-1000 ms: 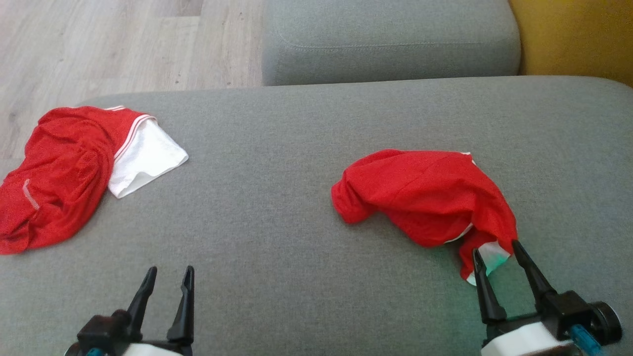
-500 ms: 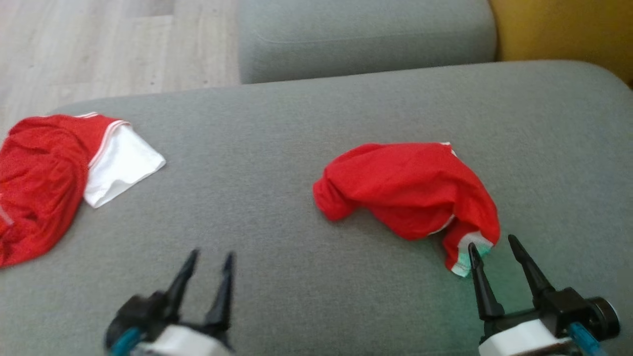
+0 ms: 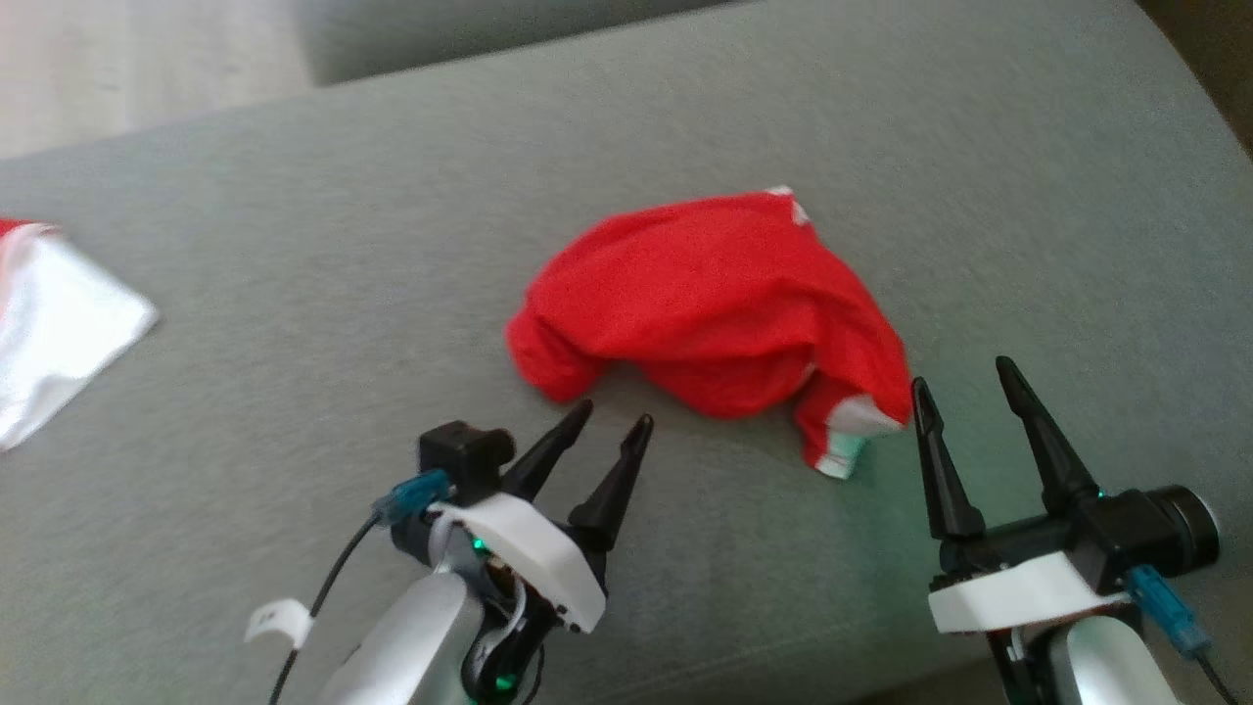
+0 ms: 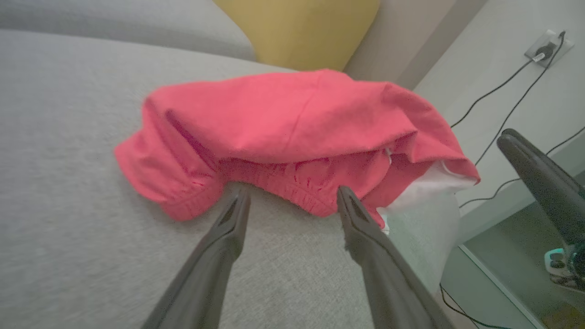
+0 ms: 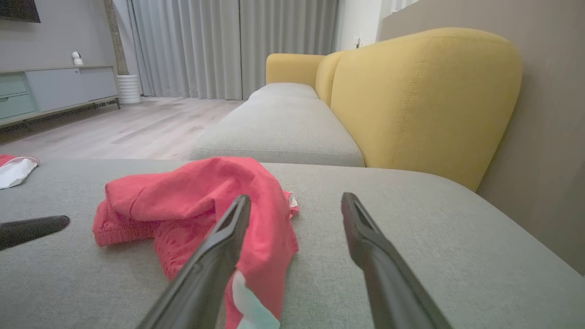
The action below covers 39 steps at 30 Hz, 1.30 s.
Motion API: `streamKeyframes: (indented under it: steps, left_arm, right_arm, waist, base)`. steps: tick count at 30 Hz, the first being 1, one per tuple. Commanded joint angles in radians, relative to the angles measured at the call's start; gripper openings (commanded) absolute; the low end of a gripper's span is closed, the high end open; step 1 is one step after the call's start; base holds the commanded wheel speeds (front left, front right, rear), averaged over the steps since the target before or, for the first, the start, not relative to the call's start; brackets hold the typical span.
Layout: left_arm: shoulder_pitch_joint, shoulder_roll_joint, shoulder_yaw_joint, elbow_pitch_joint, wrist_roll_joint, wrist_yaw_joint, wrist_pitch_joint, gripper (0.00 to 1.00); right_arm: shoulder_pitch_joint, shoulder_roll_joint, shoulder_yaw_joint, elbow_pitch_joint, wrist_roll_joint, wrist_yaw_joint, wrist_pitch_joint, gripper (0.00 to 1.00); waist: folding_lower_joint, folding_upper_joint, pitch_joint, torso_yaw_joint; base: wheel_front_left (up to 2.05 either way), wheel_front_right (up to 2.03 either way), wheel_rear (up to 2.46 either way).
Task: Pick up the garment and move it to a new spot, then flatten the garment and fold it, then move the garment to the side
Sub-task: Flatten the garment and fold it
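1. Left claw [image 3: 617, 411]: fingers apart and empty. The tips sit low over the cushion [image 3: 343, 245], just short of the near edge of the garment [image 3: 705, 294].
2. Right claw [image 3: 960, 372]: fingers apart and empty, just beside the garment's near-right corner, where a white patch [image 3: 861, 416] pokes out.
3. The garment is red and bunched in a mound mid-cushion, with nothing gripping it. A second cloth [image 3: 59, 313] lies far left, well apart.
4. Handling, my read: light, soft and limp. It won't keep its shape, and it will drape and drag on the cushion weave. Not fragile or slippery.
5. Where I'd take hold: left claw on the gathered hem [image 4: 297, 185] facing it, since it's thicker and layered. Right claw on the white-patch corner. If I pinch a single layer, I expect a lopsided lift.
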Motion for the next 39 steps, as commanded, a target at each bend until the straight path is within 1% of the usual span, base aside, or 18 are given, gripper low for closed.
streamKeyframes:
  steps: [1,4,7,12,18,26,28,29,30,31,36,39]
  left_arm:
    - [-0.033,-0.003,0.021,-0.017,-0.001,-0.006,-0.002,1.0]
    - [-0.068,-0.003,-0.017,0.044,-0.032,-0.003,0.004,1.0]
    - [-0.102,-0.003,-0.048,0.103,-0.041,0.002,0.01,1.0]
    - [-0.163,-0.003,-0.079,0.172,-0.053,0.002,-0.008,1.0]
    - [-0.23,-0.003,-0.125,0.208,-0.077,0.0,-0.034,1.0]
    - [-0.261,-0.003,-0.201,0.248,-0.096,0.0,-0.064,1.0]
    - [-0.271,-0.003,-0.221,0.254,-0.104,0.0,-0.069,0.49]
    - [-0.278,-0.003,-0.231,0.256,-0.11,0.0,-0.072,0.42]
    - [-0.286,-0.003,-0.24,0.256,-0.114,0.0,-0.074,0.29]
    - [-0.293,-0.003,-0.25,0.254,-0.121,-0.001,-0.077,0.0]
    - [-0.309,-0.003,-0.28,0.232,-0.159,-0.001,-0.087,0.0]
    - [-0.308,-0.003,-0.286,0.198,-0.191,0.002,-0.093,0.0]
  right_arm:
    - [-0.034,0.003,0.024,-0.034,0.0,-0.001,-0.011,1.0]
    - [-0.045,0.007,0.022,-0.04,0.004,-0.001,-0.011,1.0]
    - [-0.05,0.01,0.022,-0.044,0.008,-0.001,-0.011,1.0]
    - [-0.058,0.012,0.019,-0.052,0.012,-0.001,-0.011,1.0]
    - [-0.068,0.013,0.022,-0.055,0.024,-0.001,-0.011,1.0]
    - [-0.071,0.013,0.026,-0.049,0.037,-0.001,-0.011,1.0]
    - [-0.072,0.013,0.027,-0.048,0.039,-0.001,-0.011,1.0]
    - [-0.073,0.013,0.027,-0.048,0.039,-0.001,-0.011,1.0]
    - [-0.074,0.013,0.028,-0.047,0.039,-0.001,-0.011,1.0]
    - [-0.075,0.013,0.029,-0.047,0.039,-0.001,-0.011,1.0]
    - [-0.073,0.013,0.027,-0.043,0.038,-0.001,-0.011,1.0]
    - [-0.063,0.013,0.016,-0.042,0.039,-0.001,-0.011,1.0]
  waist:
    - [-0.0002,0.0,0.058,-0.065]
    - [-0.0002,0.0,0.087,-0.105]
    - [-0.0002,0.0,0.115,-0.136]
    - [-0.0002,0.0,0.151,-0.167]
    - [-0.0002,0.0,0.17,-0.18]
    - [-0.0002,0.0,0.171,-0.187]
    - [-0.0002,0.0,0.172,-0.187]
    - [-0.0002,0.0,0.172,-0.187]
    - [-0.0002,0.0,0.172,-0.187]
    - [-0.0002,0.0,0.172,-0.187]
    - [-0.0002,0.0,0.162,-0.183]
    - [-0.0002,0.0,0.147,-0.168]
  base:
    - [0.0,0.0,0.0]
    - [0.0,0.0,0.0]
    - [0.0,0.0,0.0]
    - [0.0,0.0,0.0]
    - [0.0,0.0,0.0]
    - [0.0,0.0,0.0]
    - [0.0,0.0,0.0]
    - [0.0,0.0,0.0]
    - [0.0,0.0,0.0]
    - [0.0,0.0,0.0]
    - [0.0,0.0,0.0]
    - [0.0,0.0,0.0]
